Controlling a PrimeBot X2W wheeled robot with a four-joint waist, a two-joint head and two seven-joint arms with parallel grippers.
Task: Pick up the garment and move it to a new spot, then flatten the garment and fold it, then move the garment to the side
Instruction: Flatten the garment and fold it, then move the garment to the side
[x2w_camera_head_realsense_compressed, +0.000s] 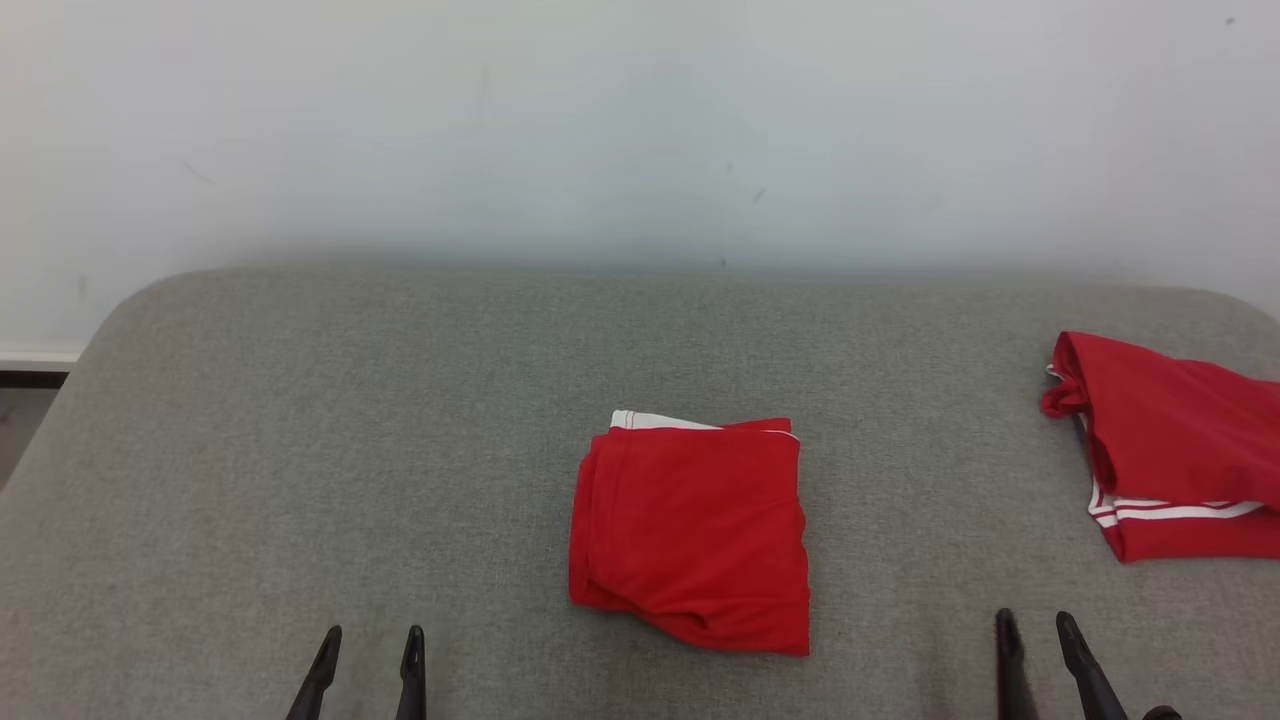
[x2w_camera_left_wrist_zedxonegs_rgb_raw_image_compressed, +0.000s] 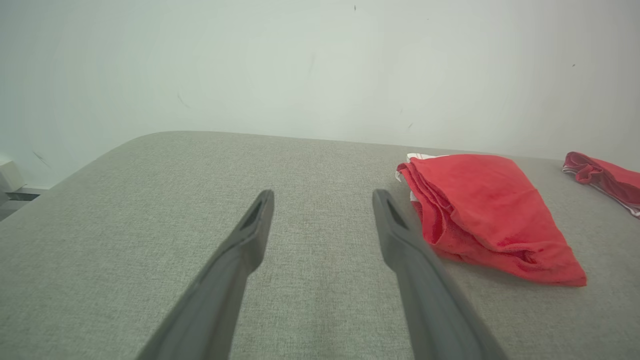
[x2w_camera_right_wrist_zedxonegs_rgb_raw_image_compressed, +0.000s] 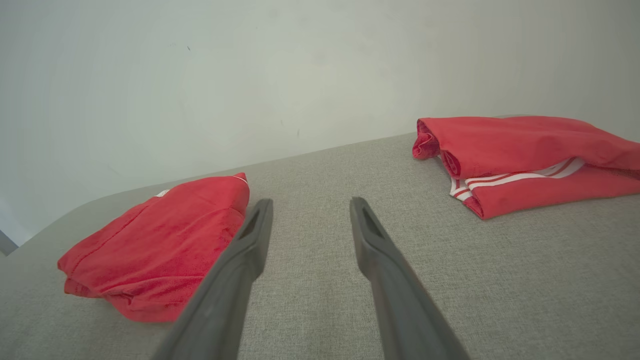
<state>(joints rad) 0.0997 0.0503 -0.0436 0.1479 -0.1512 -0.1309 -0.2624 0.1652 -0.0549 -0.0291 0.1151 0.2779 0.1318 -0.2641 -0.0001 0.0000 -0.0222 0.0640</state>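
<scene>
A red garment (x2w_camera_head_realsense_compressed: 690, 530) with white trim lies folded into a compact square in the middle of the grey fabric surface (x2w_camera_head_realsense_compressed: 300, 450); it also appears in the left wrist view (x2w_camera_left_wrist_zedxonegs_rgb_raw_image_compressed: 485, 210) and the right wrist view (x2w_camera_right_wrist_zedxonegs_rgb_raw_image_compressed: 160, 240). My left gripper (x2w_camera_head_realsense_compressed: 374, 635) hovers near the front edge, to the left of the garment, open and empty (x2w_camera_left_wrist_zedxonegs_rgb_raw_image_compressed: 322, 195). My right gripper (x2w_camera_head_realsense_compressed: 1034, 618) sits at the front right, apart from the garment, its fingers spread with nothing between them (x2w_camera_right_wrist_zedxonegs_rgb_raw_image_compressed: 310, 201).
A second red garment (x2w_camera_head_realsense_compressed: 1170, 440) with white stripes lies loosely bunched at the right edge of the surface (x2w_camera_right_wrist_zedxonegs_rgb_raw_image_compressed: 520, 145). A pale wall (x2w_camera_head_realsense_compressed: 640, 130) rises right behind the surface. The surface's rounded left corner drops off to the floor (x2w_camera_head_realsense_compressed: 20, 420).
</scene>
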